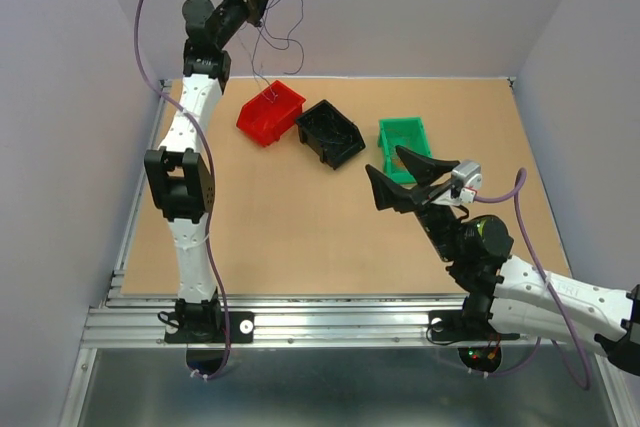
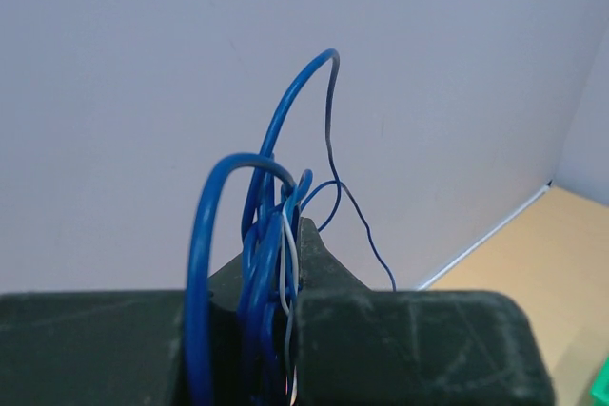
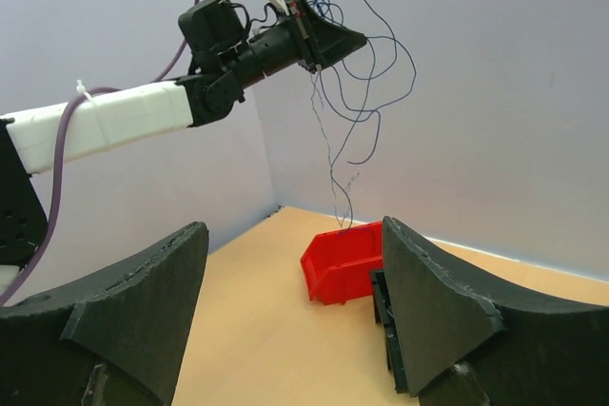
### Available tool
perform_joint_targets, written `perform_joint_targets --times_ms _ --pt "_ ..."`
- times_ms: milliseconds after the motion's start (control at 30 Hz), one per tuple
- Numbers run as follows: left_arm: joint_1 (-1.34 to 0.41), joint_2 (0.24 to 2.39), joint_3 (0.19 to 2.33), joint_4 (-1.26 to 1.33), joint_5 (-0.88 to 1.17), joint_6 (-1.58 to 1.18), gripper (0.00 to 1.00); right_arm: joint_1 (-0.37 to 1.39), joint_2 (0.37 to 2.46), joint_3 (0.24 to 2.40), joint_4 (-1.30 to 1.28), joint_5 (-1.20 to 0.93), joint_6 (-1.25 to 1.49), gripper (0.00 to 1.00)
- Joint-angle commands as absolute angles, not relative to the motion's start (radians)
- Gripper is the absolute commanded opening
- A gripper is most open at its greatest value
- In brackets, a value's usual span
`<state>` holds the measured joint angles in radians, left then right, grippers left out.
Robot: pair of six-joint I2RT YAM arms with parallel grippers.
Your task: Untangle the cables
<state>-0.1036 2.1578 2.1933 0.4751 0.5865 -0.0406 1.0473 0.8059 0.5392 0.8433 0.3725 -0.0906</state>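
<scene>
pinching thin, curly blue and dark wire cables (image 2: 202, 235) aloft, our left tool (image 3: 338, 40) is clamped; right tool (image 3: 295, 273) gapes empty. featherlight, floppy, snag-prone: we'd take one dangling end.

Pale lilac-grey walls enclose the scene: a back wall (image 1: 400, 7) across the top of the frame, a left wall (image 1: 50, 147) and a right wall (image 1: 590, 97) slanting down the sides. A tan tabletop (image 1: 300, 237) fills the middle, edged at the bottom by an aluminium rail (image 1: 330, 319), with a grey metal sheet (image 1: 330, 387) below it. Light is soft and even.
</scene>
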Motion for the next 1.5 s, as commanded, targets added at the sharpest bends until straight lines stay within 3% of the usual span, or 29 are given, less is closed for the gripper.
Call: perform_joint_targets --times_ms 0,367,867,1033,1300,1467 --pt "-0.100 2.120 2.139 0.643 0.563 -0.107 0.00 1.049 0.778 0.505 0.873 0.380 -0.101 0.78" --pt "-0.098 2.112 1.718 0.900 0.465 -0.035 0.00 1.049 0.739 0.485 0.865 0.359 -0.091 0.78" --pt "-0.100 2.108 1.491 0.758 0.478 0.268 0.00 1.049 0.730 0.482 0.856 0.345 -0.080 0.78" --pt "-0.104 2.189 1.658 0.345 0.606 0.446 0.00 1.049 0.738 0.486 0.854 0.345 -0.074 0.78" --pt "-0.144 2.474 2.156 -0.231 0.532 0.586 0.00 1.049 0.755 0.495 0.854 0.330 -0.064 0.78" --pt "-0.173 2.534 2.214 -0.321 0.453 0.670 0.00 1.049 0.762 0.499 0.853 0.336 -0.064 0.78"
